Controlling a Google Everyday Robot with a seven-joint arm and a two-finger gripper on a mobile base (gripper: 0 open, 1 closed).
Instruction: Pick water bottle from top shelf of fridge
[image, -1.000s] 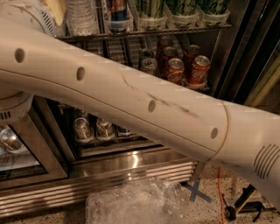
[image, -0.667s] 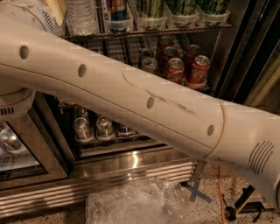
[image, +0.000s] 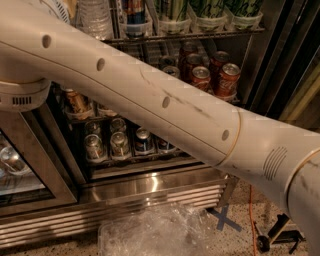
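Observation:
The fridge (image: 150, 187) stands open in front of me, with a steel frame and a louvred base grille. The top shelf (image: 200, 35) is a wire rack along the upper edge of the view. The lower part of a clear ribbed water bottle (image: 95, 17) stands on it at the upper left, next to a blue can and several green-patterned cans. My white arm (image: 165, 100) crosses the whole view from lower right to upper left. My gripper is out of view, past the upper left edge.
Red soda cans (image: 227, 77) stand on the middle rack, silver cans (image: 117, 145) on the lower one. A steel-framed glass door (image: 30, 185) is at the left. Crumpled clear plastic (image: 160, 230), a blue tape cross (image: 225, 220) and an orange cable (image: 252, 225) lie on the floor.
My arm has shifted a little upward across the view. The fridge and its contents have not moved.

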